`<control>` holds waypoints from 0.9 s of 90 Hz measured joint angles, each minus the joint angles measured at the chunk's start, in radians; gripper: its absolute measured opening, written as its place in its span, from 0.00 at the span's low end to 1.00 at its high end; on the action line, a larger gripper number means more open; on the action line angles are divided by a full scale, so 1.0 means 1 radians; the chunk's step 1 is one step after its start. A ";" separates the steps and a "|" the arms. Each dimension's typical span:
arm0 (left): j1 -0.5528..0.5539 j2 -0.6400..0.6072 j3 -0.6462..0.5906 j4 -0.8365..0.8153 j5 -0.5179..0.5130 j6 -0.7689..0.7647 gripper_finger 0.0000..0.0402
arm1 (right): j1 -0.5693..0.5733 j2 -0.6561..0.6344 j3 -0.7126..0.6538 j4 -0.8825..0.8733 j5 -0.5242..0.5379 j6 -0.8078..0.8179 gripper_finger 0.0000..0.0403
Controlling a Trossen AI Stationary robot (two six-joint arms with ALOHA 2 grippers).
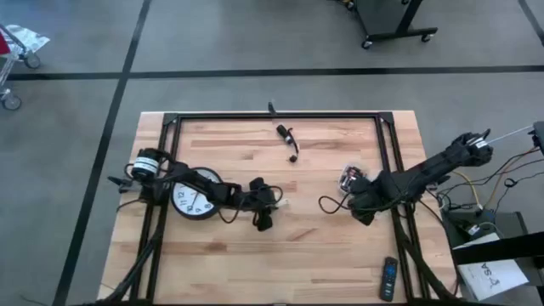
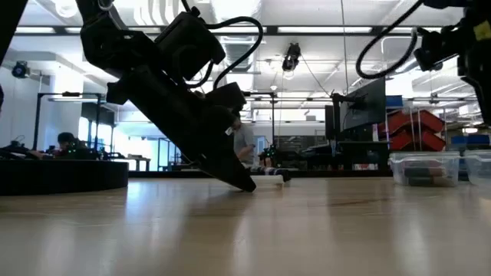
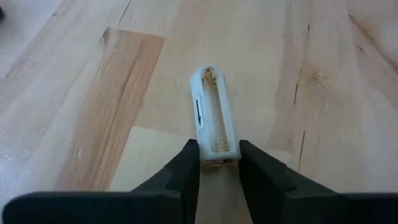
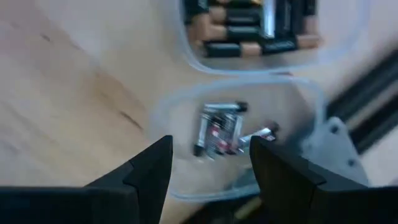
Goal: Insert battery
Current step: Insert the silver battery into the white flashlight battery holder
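Right of the wall clock (image 1: 194, 197), on the wooden table (image 1: 323, 255): left gripper (image 3: 219, 163), fingers closed on the near end of an empty white battery holder (image 3: 214, 118). Further right, right gripper (image 4: 208, 163), spread wide and empty, above clear battery containers (image 4: 239, 134).

Bare table (image 1: 323, 246) between arms; clock (image 1: 194, 197) under left arm.

Table (image 1: 280, 255): pale wood planks, smooth, visible grain. Battery holder (image 3: 214, 118): white matt plastic, metal spring contacts. Containers (image 4: 249, 99): clear glossy plastic. Batteries (image 4: 217, 134): shiny metal casings. Left gripper (image 3: 217, 163) fingers (image 3: 186, 171): black matt plastic
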 joint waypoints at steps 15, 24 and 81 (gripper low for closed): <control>0.000 -0.007 0.002 -0.027 -0.001 0.004 0.21 | -0.015 0.001 -0.004 0.003 -0.063 -0.020 0.49; 0.000 -0.010 0.002 -0.033 -0.001 0.005 0.20 | -0.047 0.001 -0.025 0.003 -0.092 -0.031 0.49; -0.001 -0.025 0.001 -0.094 0.024 0.005 0.21 | -0.322 0.028 -0.085 0.058 -0.154 -0.061 0.48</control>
